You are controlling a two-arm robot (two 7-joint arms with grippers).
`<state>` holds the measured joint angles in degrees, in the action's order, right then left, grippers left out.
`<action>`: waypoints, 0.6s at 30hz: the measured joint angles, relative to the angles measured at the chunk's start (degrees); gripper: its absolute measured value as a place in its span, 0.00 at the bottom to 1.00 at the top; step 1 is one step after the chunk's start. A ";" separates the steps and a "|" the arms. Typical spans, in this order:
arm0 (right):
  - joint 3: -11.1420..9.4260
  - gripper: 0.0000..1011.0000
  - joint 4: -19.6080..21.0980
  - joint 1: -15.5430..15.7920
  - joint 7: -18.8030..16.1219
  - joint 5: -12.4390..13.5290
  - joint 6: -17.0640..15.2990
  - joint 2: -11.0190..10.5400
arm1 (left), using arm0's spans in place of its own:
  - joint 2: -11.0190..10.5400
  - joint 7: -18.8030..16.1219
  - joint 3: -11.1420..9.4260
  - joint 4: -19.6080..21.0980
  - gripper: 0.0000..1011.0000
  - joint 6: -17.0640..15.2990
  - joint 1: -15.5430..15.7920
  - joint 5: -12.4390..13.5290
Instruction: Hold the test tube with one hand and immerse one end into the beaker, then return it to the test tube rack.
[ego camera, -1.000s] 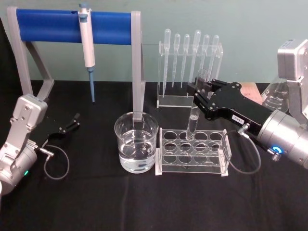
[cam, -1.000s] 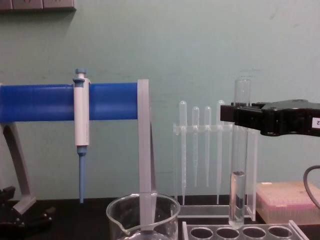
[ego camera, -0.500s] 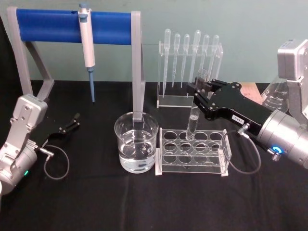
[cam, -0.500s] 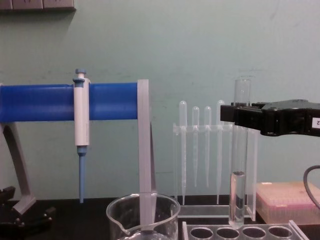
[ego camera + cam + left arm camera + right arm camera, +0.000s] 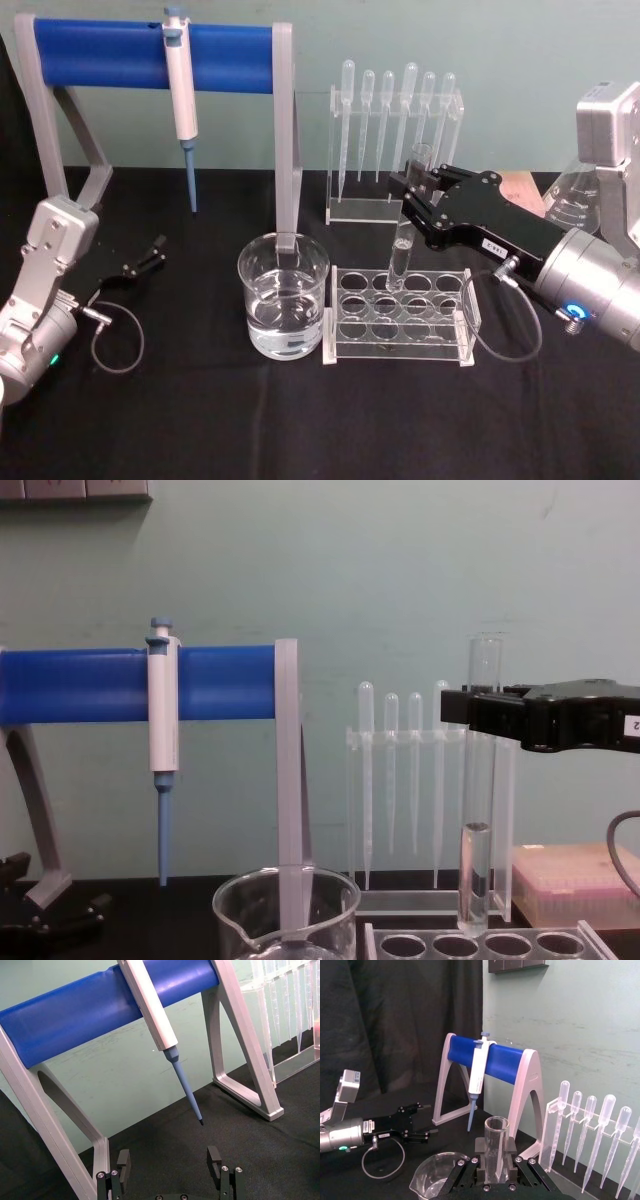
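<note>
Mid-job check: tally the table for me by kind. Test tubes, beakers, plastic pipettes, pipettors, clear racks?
test tube: 1
beaker: 1
plastic pipettes: 6
pipettor: 1
clear racks: 2, the test tube rack and the pipette rack
Total: 11

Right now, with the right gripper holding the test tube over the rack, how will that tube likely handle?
Probably stiff but fragile: the test tube is thin clear glass. Likely slippery: the right gripper pinches its smooth round wall near the top. Liquid in its lower part may make it bottom-heavy, so it could swing.
</note>
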<state>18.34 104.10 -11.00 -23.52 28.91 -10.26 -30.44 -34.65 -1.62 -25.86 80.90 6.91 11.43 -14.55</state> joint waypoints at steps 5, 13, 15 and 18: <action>0.00 0.22 0.00 0.00 0.00 0.00 0.00 0.00 | 0.00 0.00 0.00 0.00 0.99 0.00 0.00 0.00; 0.00 0.23 0.00 0.00 0.00 0.00 0.00 0.00 | 0.00 0.00 0.00 0.00 0.99 0.00 0.00 0.00; 0.00 0.22 0.00 0.00 0.00 0.00 0.00 0.00 | 0.00 0.00 0.00 0.00 0.99 0.00 0.00 0.00; 0.00 0.22 0.00 0.00 0.00 0.00 0.00 0.00 | 0.00 0.00 0.00 0.00 0.99 0.00 0.00 0.00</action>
<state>18.34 104.10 -11.00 -23.52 28.91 -10.26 -30.44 -34.64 -1.62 -25.86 80.90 6.91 11.43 -14.55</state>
